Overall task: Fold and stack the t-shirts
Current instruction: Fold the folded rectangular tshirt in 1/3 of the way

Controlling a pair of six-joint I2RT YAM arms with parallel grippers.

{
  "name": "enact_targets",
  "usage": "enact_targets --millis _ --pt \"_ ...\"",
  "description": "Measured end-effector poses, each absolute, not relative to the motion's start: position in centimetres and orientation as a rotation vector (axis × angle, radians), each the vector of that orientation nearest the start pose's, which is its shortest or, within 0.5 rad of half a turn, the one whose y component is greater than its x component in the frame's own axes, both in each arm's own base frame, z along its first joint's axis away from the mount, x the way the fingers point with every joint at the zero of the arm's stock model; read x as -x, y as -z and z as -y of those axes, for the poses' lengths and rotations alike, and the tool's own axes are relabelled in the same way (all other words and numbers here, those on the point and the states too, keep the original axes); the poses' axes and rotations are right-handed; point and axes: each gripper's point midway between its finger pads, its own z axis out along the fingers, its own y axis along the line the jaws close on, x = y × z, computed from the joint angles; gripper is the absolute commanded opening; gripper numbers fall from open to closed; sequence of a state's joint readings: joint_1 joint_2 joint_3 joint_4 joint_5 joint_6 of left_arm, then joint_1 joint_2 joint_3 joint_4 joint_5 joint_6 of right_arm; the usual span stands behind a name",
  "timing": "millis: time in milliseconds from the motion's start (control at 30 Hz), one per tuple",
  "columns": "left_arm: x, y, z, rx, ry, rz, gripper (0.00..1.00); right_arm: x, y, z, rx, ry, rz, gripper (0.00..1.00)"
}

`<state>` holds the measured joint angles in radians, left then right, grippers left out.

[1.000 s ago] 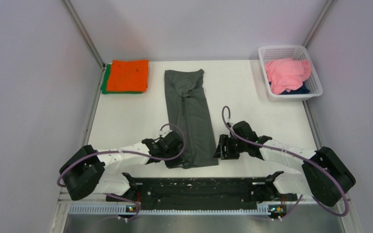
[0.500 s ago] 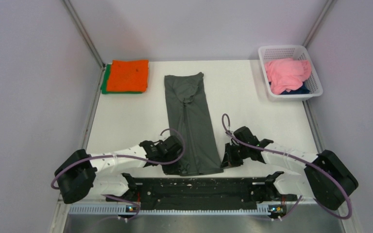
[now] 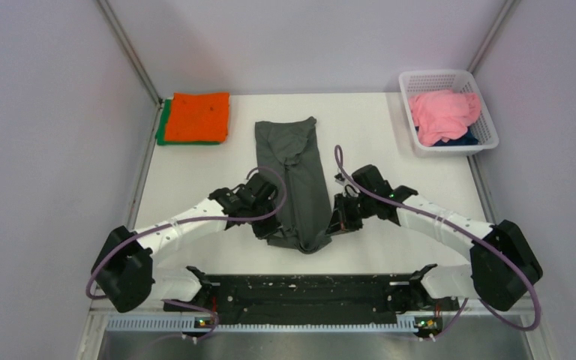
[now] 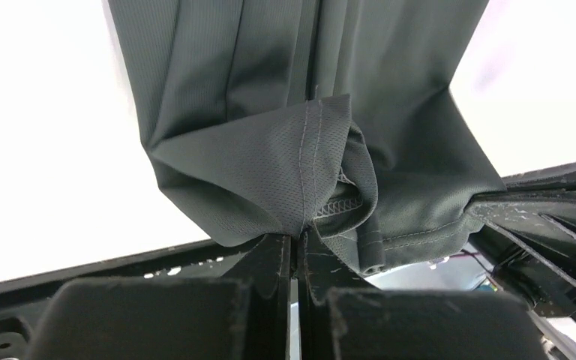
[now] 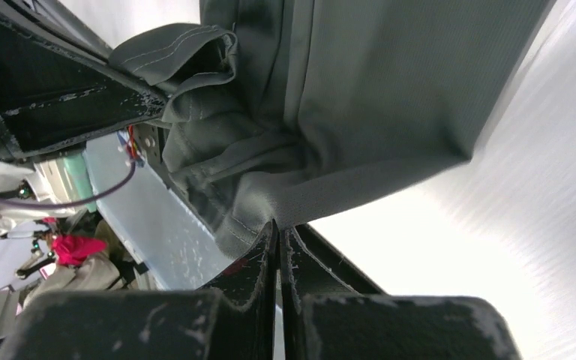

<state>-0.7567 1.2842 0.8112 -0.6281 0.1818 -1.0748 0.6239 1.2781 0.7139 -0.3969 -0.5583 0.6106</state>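
Observation:
A dark grey t-shirt (image 3: 294, 169), folded into a long strip, lies down the middle of the table. My left gripper (image 3: 268, 217) is shut on its near left corner, and my right gripper (image 3: 337, 216) is shut on its near right corner. Both hold the near end lifted off the table, and the cloth sags between them (image 3: 307, 244). The left wrist view shows the hem (image 4: 322, 172) pinched at my fingertips (image 4: 297, 238). The right wrist view shows the cloth (image 5: 345, 112) pinched at my fingertips (image 5: 277, 225). An orange t-shirt (image 3: 197, 116) lies folded on a green one (image 3: 163, 126) at the back left.
A white lattice basket (image 3: 447, 82) at the back right holds a pink t-shirt (image 3: 442, 112) over a navy one (image 3: 461, 138). A black rail (image 3: 307, 289) runs along the table's near edge. Grey walls close in the table on both sides.
Both grippers have risen and moved away from the near edge toward the far side, carrying the shirt's near end with them. The hem now hangs off the table between them.

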Motion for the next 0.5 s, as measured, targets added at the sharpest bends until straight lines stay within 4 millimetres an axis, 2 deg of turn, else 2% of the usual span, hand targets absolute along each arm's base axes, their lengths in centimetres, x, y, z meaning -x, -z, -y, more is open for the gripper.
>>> enact_targets --millis 133,333,500 --pt "-20.0 -9.5 24.0 0.401 0.688 -2.841 0.0 -20.3 -9.7 -26.0 0.223 -1.105 -2.714 0.0" --pt "-26.4 -9.7 23.1 0.42 0.621 -2.787 0.0 -27.8 -10.5 -27.0 0.17 -1.066 -2.643 0.0" --pt "-31.2 -9.9 21.9 0.454 0.565 -2.741 0.0 -32.5 -11.2 -27.6 0.153 -1.041 -2.581 0.0"
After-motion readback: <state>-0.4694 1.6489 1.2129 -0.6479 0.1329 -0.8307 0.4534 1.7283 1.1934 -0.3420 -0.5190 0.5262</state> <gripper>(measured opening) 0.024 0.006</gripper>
